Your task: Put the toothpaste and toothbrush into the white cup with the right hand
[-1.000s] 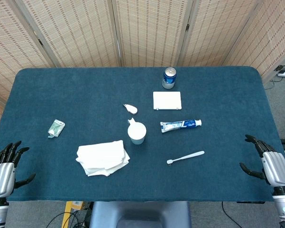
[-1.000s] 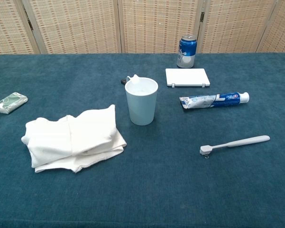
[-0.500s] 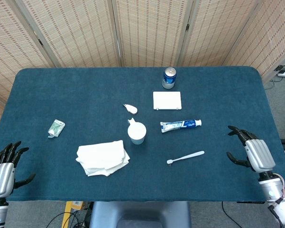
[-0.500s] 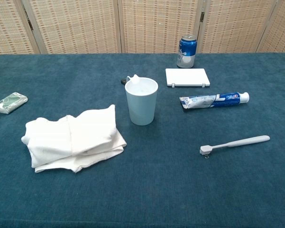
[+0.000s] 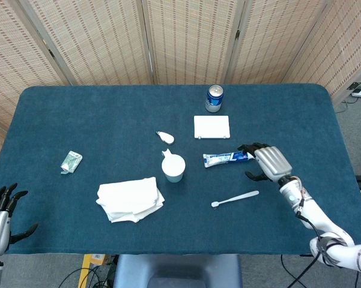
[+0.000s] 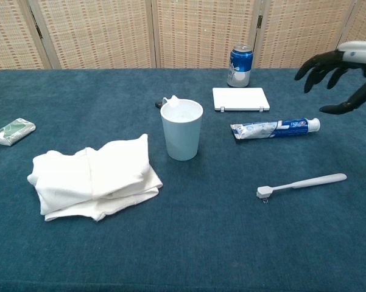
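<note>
The blue-covered table carries all items. A folded white towel lies near the front, left of centre. The right hand hangs above the cap end of the toothpaste, fingers spread apart and holding nothing; the chest view shows it raised clear of the cloth. The left hand sits at the near left corner, fingers apart, empty. A flat white box lies beyond the toothpaste, a blue drink can behind it.

The white cup stands upright mid-table, a small white object just behind its rim. The toothpaste lies flat just right of the cup, crimped end toward it. The toothbrush lies nearer the front edge, head pointing left.

Handling assessment: the tube appears light, soft and likely to dent; pinch it across the mid-body or near the stiffer cap shoulder. The brush looks rigid, thin and low-lying; take it mid-handle. The cup appears light and may tip if knocked.

A small green packet lies far left.
</note>
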You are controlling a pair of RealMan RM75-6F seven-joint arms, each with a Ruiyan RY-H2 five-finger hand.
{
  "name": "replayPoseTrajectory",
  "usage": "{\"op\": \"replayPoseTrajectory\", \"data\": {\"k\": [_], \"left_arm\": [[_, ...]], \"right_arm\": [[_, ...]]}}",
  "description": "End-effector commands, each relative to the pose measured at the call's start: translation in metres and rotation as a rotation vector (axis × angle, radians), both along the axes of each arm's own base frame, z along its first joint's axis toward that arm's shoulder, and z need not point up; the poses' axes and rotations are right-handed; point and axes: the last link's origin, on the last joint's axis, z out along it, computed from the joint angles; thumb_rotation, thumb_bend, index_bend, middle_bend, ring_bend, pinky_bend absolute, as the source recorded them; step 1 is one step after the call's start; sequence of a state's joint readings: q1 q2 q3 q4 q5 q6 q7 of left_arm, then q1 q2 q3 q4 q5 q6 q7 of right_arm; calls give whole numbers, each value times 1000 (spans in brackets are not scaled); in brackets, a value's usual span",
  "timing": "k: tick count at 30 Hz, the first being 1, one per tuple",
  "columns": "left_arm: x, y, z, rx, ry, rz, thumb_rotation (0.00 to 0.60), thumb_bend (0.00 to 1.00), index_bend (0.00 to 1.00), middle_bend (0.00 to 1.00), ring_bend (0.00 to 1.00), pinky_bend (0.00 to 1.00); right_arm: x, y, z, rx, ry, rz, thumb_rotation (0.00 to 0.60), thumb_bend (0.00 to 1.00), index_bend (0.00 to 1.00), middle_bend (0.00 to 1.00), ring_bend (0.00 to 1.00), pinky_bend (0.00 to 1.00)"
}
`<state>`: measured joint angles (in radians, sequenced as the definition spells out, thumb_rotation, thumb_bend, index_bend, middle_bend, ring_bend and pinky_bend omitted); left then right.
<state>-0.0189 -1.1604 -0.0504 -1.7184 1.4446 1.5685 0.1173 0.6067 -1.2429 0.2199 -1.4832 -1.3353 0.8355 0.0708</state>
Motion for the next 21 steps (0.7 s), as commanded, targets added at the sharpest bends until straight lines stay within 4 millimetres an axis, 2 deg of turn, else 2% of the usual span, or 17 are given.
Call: {"op": "replayPoseTrajectory", "data": {"k": [1, 9, 15, 21], "left_arm": [[-1, -2, 2, 8, -2, 8, 600, 205, 240, 103, 36, 144], [-7, -7, 5, 14, -4, 35, 600, 205, 240, 103, 36, 144], [-9, -8, 6, 17, -2, 40, 600, 205, 240, 103, 36, 144], [-10, -8, 5, 14, -5, 41, 600, 205, 240, 103, 36, 144]], "right_arm": [[10, -24, -23, 26, 66, 2, 600, 205, 254, 334, 224, 296], [22, -54, -65, 65, 161, -11, 600, 224, 255, 334, 224, 296], [27, -61, -85, 82, 209, 0, 600, 291, 254, 334, 224, 296], [24, -63, -97, 92, 255, -6, 600, 299, 254, 335, 224, 296]]}}
